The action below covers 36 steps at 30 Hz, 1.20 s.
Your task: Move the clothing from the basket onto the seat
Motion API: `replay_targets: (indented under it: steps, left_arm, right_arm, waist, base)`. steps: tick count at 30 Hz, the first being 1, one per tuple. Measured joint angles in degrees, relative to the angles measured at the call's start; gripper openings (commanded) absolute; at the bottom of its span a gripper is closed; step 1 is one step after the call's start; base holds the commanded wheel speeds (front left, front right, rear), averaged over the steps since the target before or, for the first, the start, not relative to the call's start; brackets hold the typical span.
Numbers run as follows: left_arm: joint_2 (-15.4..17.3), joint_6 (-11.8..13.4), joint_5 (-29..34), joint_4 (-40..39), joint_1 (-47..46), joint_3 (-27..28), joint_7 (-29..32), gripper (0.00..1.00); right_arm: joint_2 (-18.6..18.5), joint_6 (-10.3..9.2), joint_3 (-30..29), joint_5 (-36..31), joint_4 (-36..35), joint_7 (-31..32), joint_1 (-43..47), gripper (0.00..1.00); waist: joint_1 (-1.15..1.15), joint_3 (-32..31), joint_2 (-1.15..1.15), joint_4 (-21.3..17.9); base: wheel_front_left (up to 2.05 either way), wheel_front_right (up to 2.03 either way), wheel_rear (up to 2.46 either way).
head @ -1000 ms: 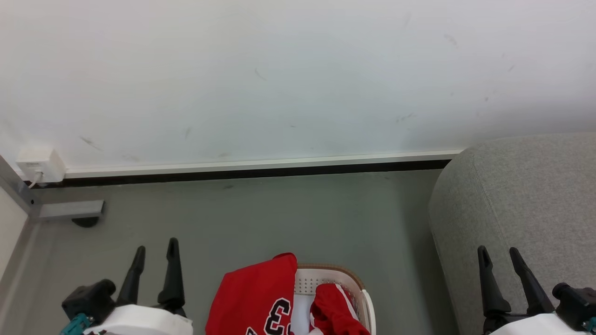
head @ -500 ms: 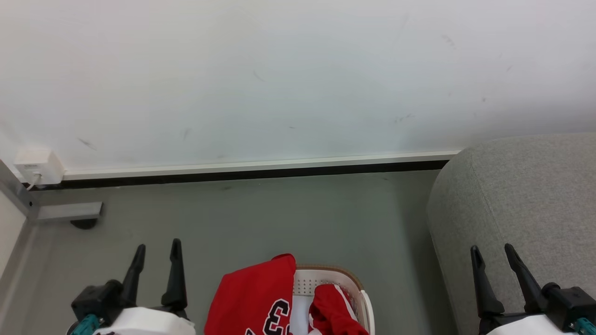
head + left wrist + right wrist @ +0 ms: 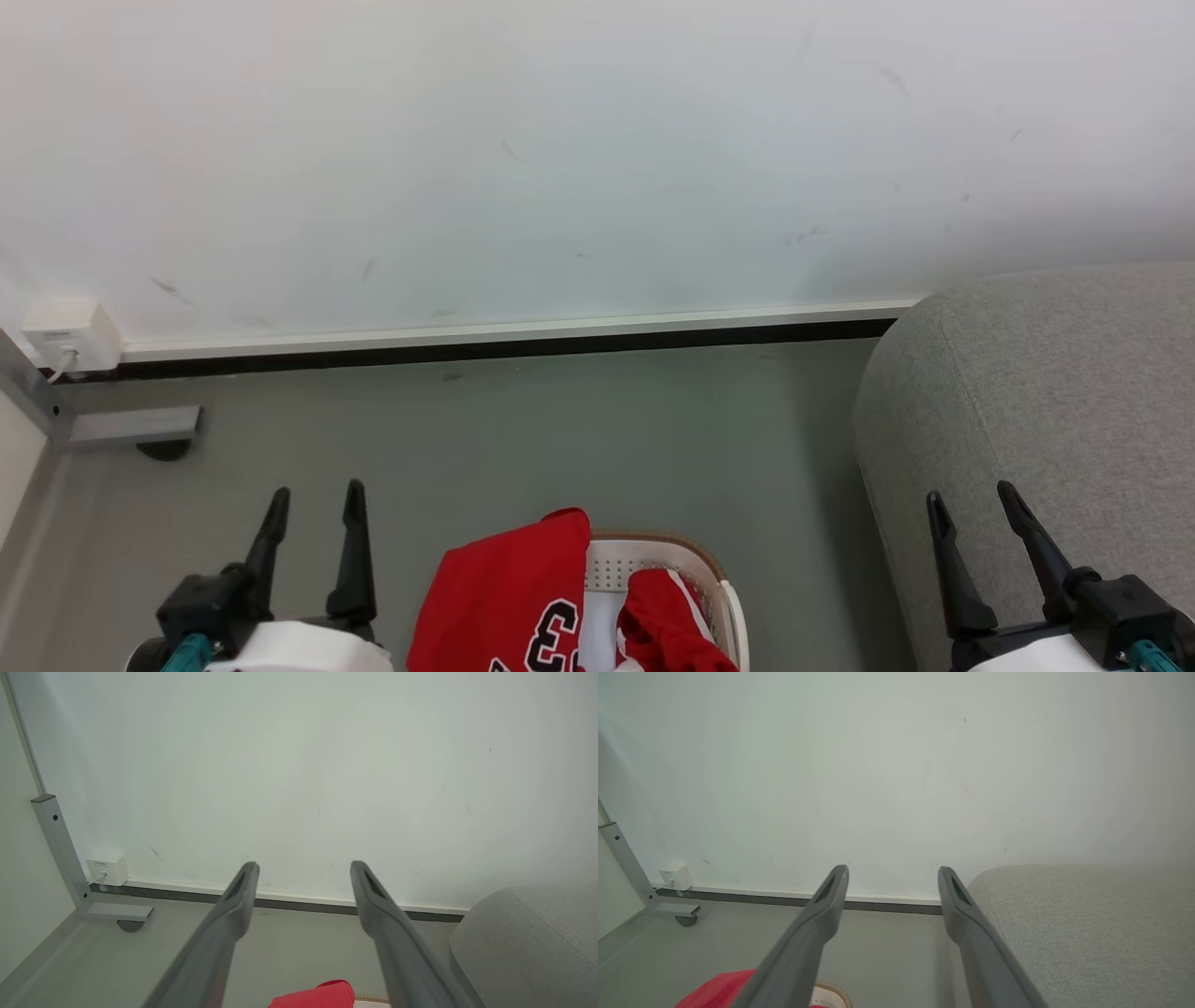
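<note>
Clothing (image 3: 509, 597) in basket (image 3: 618, 571) — left hand (image 3: 316, 488), right hand (image 3: 969, 490) both spread, flanking it.

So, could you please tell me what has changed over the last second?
Both dark-fingered grippers, open and empty, edged inward toward the oval cream-white plastic basket: the left gripper slightly, the right gripper more. The bright red clothing stayed in the basket; the camera shifted slightly.

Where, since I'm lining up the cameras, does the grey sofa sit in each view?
Head view: sofa, right edge, lower half.
Left wrist view: sofa, lower right corner.
Right wrist view: sofa, lower right, wider.
Shared landmark: white wall box, low on the wall at left.
</note>
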Motion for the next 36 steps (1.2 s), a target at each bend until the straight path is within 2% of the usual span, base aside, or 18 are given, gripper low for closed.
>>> replay_targets:
  steps: [15,36]
  left_arm:
    - [-0.2,-0.3,5.6,-0.1,-0.1,0.4,-1.6,1.0]
    - [-0.2,-0.5,5.2,-0.2,-0.2,0.4,-1.9,1.0]
  right_arm:
    - [0.1,0.0,0.3,-4.8,0.1,-1.5,-0.5,1.0]
    - [0.1,0.0,0.7,-5.3,0.2,-1.9,-0.6,1.0]
  waist:
    - [0.0,0.0,0.0,-0.3]
    - [0.0,0.3,0.0,-0.6]
  base:
    - [0.0,0.0,0.0]
    - [0.0,0.0,0.0]
